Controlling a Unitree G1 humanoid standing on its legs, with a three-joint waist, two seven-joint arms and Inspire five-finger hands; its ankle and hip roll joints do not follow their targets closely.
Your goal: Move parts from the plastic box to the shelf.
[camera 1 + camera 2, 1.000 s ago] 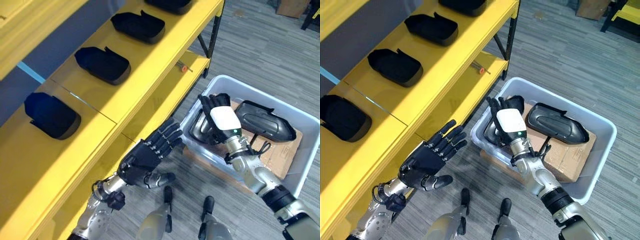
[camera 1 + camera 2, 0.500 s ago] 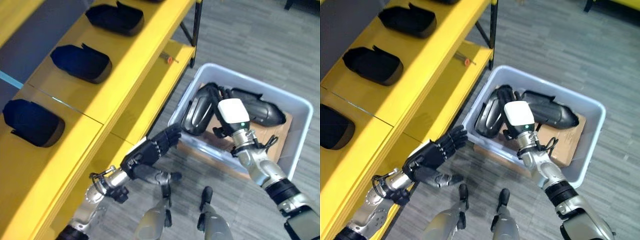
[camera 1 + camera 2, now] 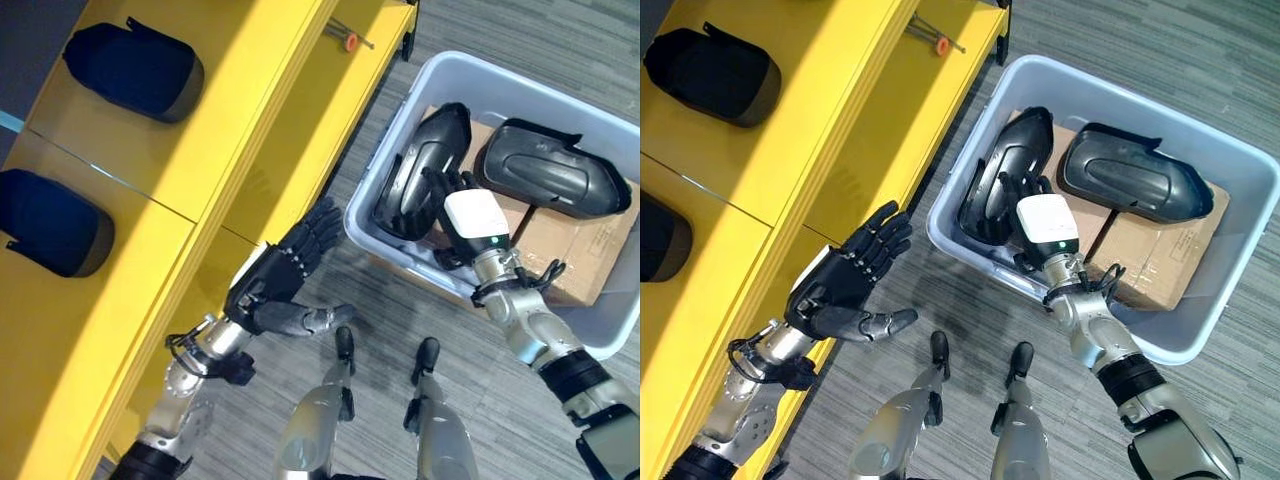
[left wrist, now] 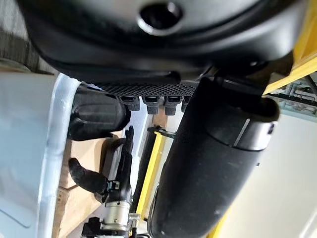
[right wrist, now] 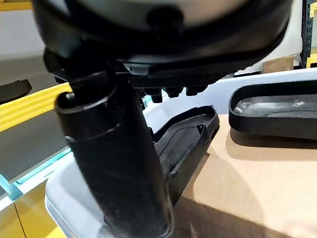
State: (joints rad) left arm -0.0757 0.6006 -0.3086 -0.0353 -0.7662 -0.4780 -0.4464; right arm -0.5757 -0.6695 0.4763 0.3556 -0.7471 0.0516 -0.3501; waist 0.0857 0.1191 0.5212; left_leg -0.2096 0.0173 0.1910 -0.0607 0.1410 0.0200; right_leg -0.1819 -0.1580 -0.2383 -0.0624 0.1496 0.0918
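Since the earlier frames our whole view has swung, so the camera moves, not the goods; within the plastic box (image 3: 1215,160) the right hand (image 3: 1038,222) sits lower against the near black part (image 3: 1005,178), where one second ago it was higher over the box's near-left corner.

We see its fingers straight in the right wrist view, laid along the part's edge with nothing curled round it: relaxed, not grasping. We judge it is lining up for a pickup.

That part leans on edge against the left wall of the box, hollow side towards the hand, which offers a rim to catch. A second part (image 3: 1135,185) lies flat on the cardboard (image 3: 1150,265) at the far right of the box, well clear of the hand.

The left hand (image 3: 840,285) hangs spread and released between the box and the yellow shelf (image 3: 830,120), palm inward; we judge it waits to take or support the part on the way over.

Two more parts (image 3: 130,68) (image 3: 45,220) already sit on the shelf top. A small orange-tipped tool (image 3: 937,42) rests on the lower shelf board.
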